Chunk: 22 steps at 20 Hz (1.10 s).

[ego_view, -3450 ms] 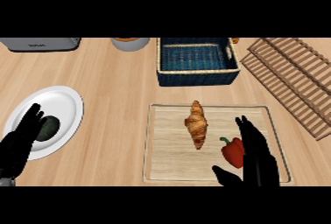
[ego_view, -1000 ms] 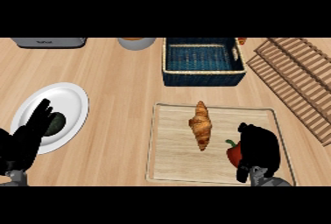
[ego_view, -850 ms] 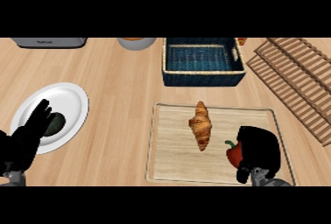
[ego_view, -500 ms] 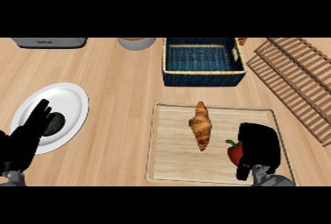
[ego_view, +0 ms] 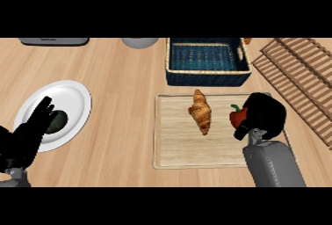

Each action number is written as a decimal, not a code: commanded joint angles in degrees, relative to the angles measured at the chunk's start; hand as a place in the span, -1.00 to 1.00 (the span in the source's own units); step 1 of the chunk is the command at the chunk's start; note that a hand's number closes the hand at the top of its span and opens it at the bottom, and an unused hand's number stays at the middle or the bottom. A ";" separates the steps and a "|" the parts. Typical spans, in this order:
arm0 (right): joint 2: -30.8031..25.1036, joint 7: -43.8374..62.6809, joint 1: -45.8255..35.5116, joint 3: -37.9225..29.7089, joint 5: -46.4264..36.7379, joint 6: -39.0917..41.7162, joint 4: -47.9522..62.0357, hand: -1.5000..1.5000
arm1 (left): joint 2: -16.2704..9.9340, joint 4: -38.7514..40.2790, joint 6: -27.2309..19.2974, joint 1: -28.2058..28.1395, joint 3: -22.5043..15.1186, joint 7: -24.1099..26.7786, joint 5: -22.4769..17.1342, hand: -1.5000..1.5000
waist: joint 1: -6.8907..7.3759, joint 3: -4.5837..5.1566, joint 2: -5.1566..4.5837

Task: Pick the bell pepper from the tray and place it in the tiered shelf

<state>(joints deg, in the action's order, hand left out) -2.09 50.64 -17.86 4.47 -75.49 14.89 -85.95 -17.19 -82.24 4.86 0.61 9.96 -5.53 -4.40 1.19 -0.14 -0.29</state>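
Right hand [ego_view: 266, 115]: your fingers curl round the pepper [ego_view: 238, 117], at the tray's [ego_view: 175, 149] right side | croissant [ego_view: 201, 111]: beside it, mid-tray | left hand [ego_view: 24, 138]: fingers straight, apart, over plate [ego_view: 73, 102] | shelf [ego_view: 299, 74]: far right.

The light is bright and even over the whole wooden tabletop [ego_view: 117, 79], and no clear direction of it can be told. Shadows are weak and soft: only a thin dark line lies under the edge of the tray [ego_view: 175, 149] and a faint one beside the blue basket [ego_view: 207, 79]. The white plate [ego_view: 71, 101] is the brightest thing but shows no glare. The black right hand [ego_view: 266, 115] and left hand [ego_view: 29, 136] are so dark that their surface detail is lost. Lines stay straight at the edges.
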 commanded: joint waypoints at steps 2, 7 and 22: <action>-1.37 4.57 -14.29 -10.21 1.33 -4.32 9.18 1.00 | -0.46 -0.34 0.60 -0.72 0.05 -1.17 0.11 0.00 | 0.20 0.10 -0.05; 1.34 10.59 -18.63 -8.07 -0.80 -4.25 3.46 1.00 | 1.64 0.83 -0.64 -1.43 -0.50 1.18 1.51 0.00 | -0.95 0.17 0.34; 2.08 23.49 -31.19 -8.53 -2.81 3.49 -20.61 1.00 | 1.11 -1.02 0.86 -3.78 0.58 -0.26 0.78 0.00 | -1.22 0.19 0.66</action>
<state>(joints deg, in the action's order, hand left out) -0.13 63.87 -43.04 -2.96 -75.72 11.09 -102.88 -17.20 -82.73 5.72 -1.25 11.50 -5.68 -4.24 -0.14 -0.11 0.44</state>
